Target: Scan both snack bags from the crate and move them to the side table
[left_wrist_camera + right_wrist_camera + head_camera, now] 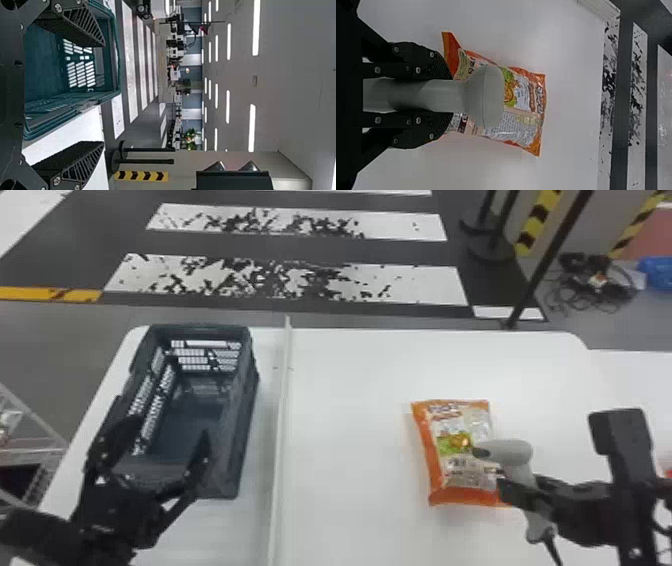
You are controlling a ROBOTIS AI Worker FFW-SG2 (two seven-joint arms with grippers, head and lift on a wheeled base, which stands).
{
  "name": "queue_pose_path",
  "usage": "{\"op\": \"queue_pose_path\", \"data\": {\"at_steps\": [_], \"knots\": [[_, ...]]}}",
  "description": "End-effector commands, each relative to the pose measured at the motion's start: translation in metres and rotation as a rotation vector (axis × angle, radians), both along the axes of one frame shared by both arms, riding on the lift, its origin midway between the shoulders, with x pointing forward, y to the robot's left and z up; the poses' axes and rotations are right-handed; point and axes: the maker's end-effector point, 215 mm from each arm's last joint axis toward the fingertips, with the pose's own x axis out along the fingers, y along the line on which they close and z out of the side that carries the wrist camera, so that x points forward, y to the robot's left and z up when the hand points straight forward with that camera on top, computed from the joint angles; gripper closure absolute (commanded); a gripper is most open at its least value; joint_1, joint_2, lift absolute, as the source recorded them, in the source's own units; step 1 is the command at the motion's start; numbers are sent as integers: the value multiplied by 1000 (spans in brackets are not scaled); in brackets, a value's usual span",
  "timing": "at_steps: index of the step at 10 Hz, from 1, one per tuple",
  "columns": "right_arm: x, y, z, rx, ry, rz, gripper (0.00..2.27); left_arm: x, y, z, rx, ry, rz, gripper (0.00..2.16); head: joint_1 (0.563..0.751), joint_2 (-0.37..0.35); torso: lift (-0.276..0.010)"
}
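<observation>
over snack bag [457,440], right gripper [517,492] clamped round scanner [511,452]

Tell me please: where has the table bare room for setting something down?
Widest is the patch between the white divider and the snack bag; another lies beyond the bag, toward the far edge of the table. Crowded: at the bag, under the scanner in the right jaws, and around the crate.
</observation>
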Motion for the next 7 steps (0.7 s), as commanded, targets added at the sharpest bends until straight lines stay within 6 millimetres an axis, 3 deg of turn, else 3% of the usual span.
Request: {"op": "queue_pose_path", "data": {"at_steps": [1, 4, 7], "knots": [[10, -35, 5, -18, -35, -54, 2256, 0, 0, 1, 0, -3, 0, 124, 695, -79, -75], [43, -112, -10, -72, -104, -144, 2253, 0, -1, 0, -2, -1, -2, 124, 695, -186, -75], [71, -155, -37, -119, -155, -165, 2256, -1, -2, -1, -3, 2, -1, 124, 695, -268, -75]]}}
